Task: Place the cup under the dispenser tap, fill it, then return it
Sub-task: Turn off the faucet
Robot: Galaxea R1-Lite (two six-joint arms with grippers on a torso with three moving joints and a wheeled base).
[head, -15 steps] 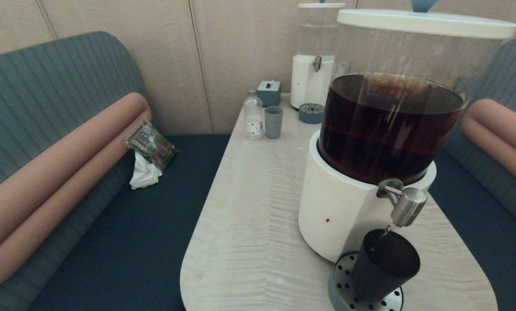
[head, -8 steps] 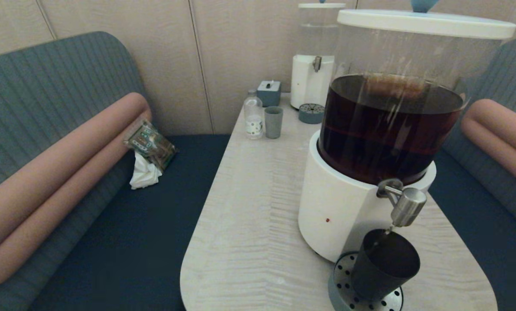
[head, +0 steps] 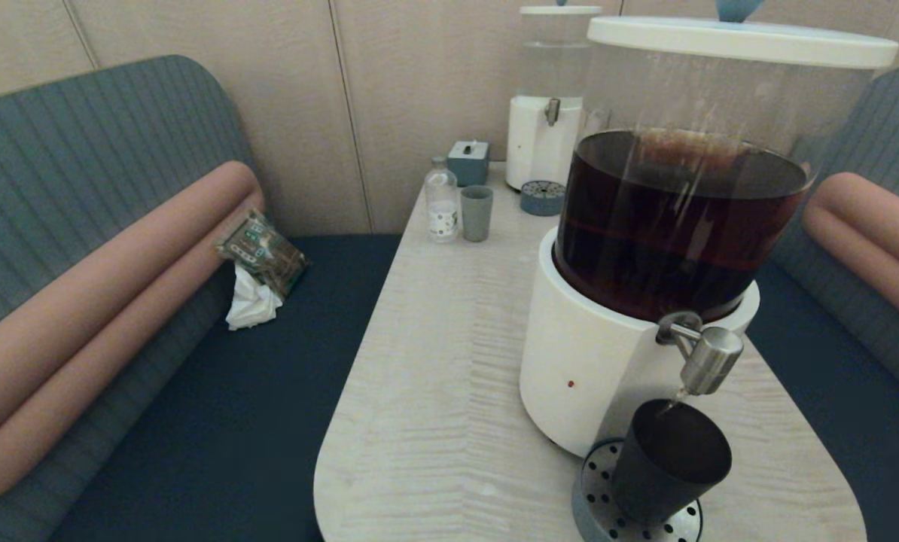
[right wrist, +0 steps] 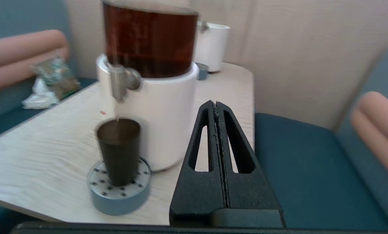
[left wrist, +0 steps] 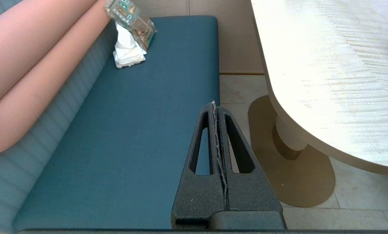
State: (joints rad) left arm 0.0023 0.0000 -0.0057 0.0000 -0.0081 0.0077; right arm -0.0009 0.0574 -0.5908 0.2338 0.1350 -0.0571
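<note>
The matte black cup (head: 668, 461) (right wrist: 118, 149) stands upright on the perforated round drip tray (head: 598, 503) (right wrist: 119, 191), right below the brushed-steel dispenser tap (head: 709, 360) (right wrist: 118, 81). A thin brown stream runs from the tap into the cup. The tap belongs to the white-based dispenser (head: 592, 376) holding dark brown liquid. My right gripper (right wrist: 216, 104) is shut and empty, off the table's right edge, well apart from the cup. My left gripper (left wrist: 214, 104) is shut and empty over the bench seat, left of the table. Neither gripper shows in the head view.
At the table's far end stand a smaller clear-liquid dispenser (head: 543, 143), its drip tray (head: 542, 197), a grey-green tumbler (head: 476, 212), a small bottle (head: 441, 199) and a grey box (head: 468, 162). A snack packet with tissue (head: 257, 263) lies on the left bench.
None of the objects has moved. A thin stream keeps running from the tap into the cup.
</note>
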